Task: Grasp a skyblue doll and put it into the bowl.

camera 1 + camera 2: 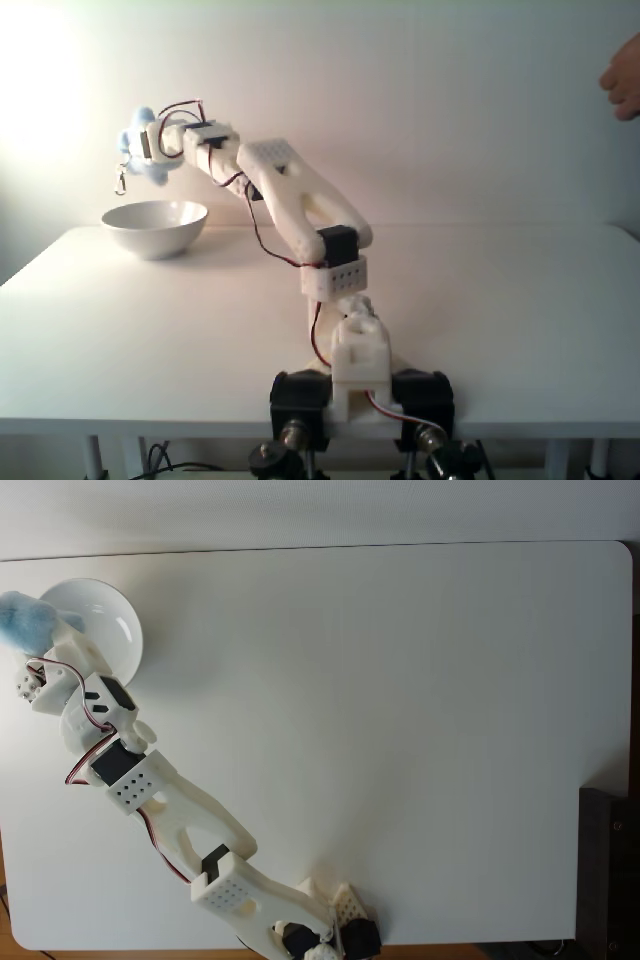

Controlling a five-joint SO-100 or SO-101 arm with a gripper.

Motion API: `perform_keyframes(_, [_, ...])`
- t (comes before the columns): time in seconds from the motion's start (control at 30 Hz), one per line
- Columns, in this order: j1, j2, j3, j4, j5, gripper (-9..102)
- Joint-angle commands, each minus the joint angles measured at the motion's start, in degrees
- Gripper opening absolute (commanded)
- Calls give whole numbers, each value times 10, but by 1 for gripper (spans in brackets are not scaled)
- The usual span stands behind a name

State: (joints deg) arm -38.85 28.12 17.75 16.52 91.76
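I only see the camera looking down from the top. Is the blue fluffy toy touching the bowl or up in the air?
Observer: Up in the air. From the side, the skyblue doll hangs above the bowl with a clear gap.
Operator: Does anything dangle from it?
Observer: Yes, a small metal clip hangs below the doll.
Operator: Is somebody there?
Observer: A hand shows at the right edge of the side view.
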Motion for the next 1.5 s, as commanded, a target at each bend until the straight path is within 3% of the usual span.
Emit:
perform_keyframes(0.0, [-7, -8, -29, -37, 3, 1])
perform_keyframes(0.4, [0, -77, -29, -188, 4, 1])
perform_keyframes(0.6, [1, -83, -23, -214, 4, 2])
perform_keyframes(1.0, [21, -84, -21, -214, 4, 25])
perform_keyframes(1.47, [32, -84, -22, -214, 4, 45])
